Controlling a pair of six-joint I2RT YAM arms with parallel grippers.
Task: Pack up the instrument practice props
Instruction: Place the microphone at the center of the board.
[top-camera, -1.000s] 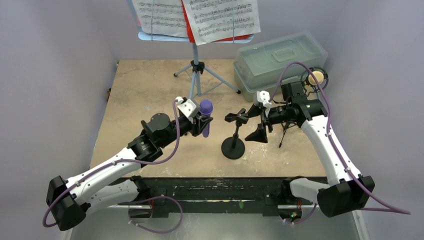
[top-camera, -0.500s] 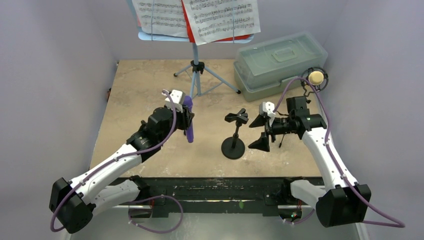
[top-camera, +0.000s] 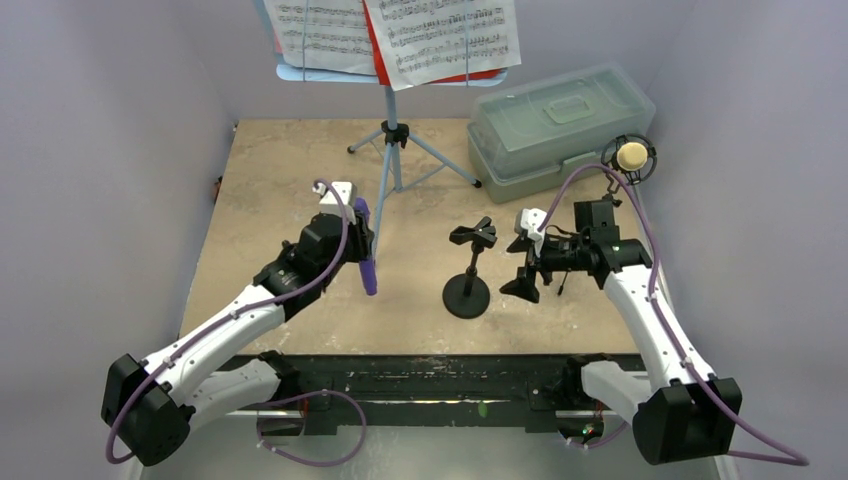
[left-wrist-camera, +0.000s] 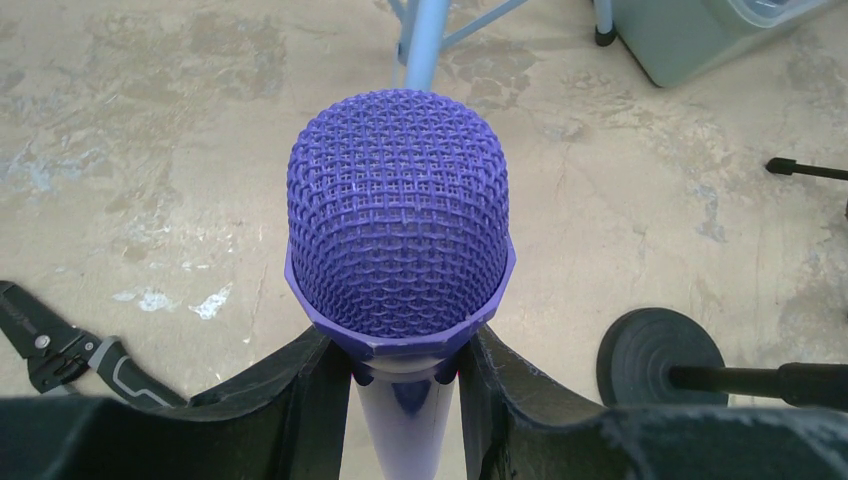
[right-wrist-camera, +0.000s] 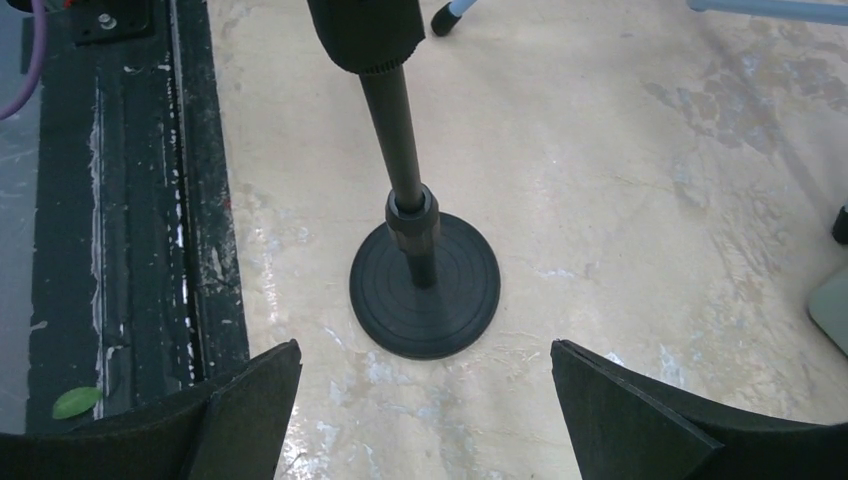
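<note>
Currently the left jaws pinch the purple mesh-headed toy microphone by its handle, roughly upright; right jaws, spread, face the black round-base mic holder straight ahead.

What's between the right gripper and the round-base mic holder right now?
Nothing but bare tabletop. In the right wrist view the right gripper, jaws open, faces the round-base mic holder across an empty strip. The top view agrees.
</note>
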